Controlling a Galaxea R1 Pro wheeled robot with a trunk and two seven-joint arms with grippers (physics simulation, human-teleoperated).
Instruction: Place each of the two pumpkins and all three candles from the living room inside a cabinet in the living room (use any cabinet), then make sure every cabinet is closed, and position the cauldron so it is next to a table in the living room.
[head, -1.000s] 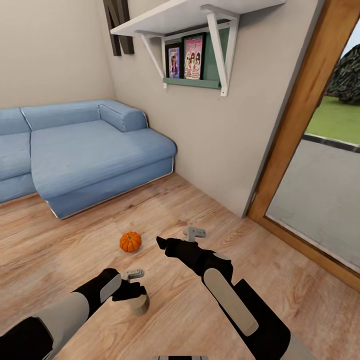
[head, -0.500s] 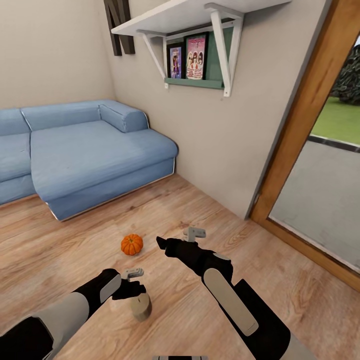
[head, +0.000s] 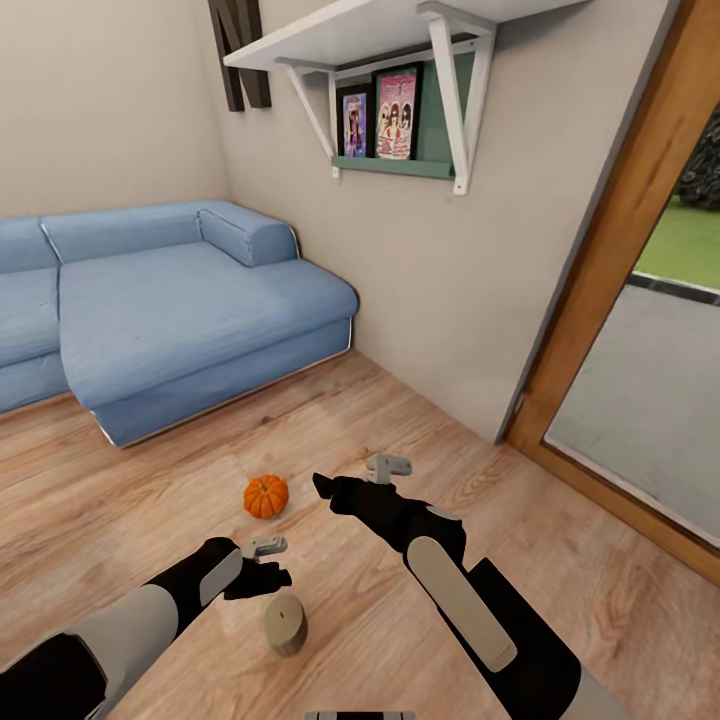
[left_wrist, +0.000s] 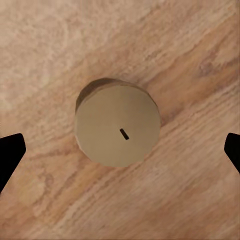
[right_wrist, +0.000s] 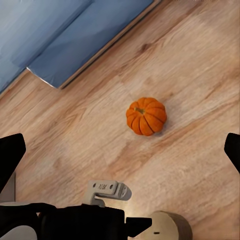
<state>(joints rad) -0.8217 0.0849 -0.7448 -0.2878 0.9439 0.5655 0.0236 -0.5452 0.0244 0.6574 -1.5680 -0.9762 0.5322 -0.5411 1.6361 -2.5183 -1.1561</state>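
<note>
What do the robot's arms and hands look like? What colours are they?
Both arms are chunky and black with smooth light-grey panels along them. The left gripper and right gripper are black, with dark pointed fingers. A little grey bracket sits on top of each wrist.

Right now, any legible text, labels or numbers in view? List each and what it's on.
Large dark wall letters, cropped at the frame's top: cannot tell which letters.
Two framed posters on the wall shelf: any print too small to read.
Grey bracket on the left wrist: faint marking, blurred, unreadable.
</note>
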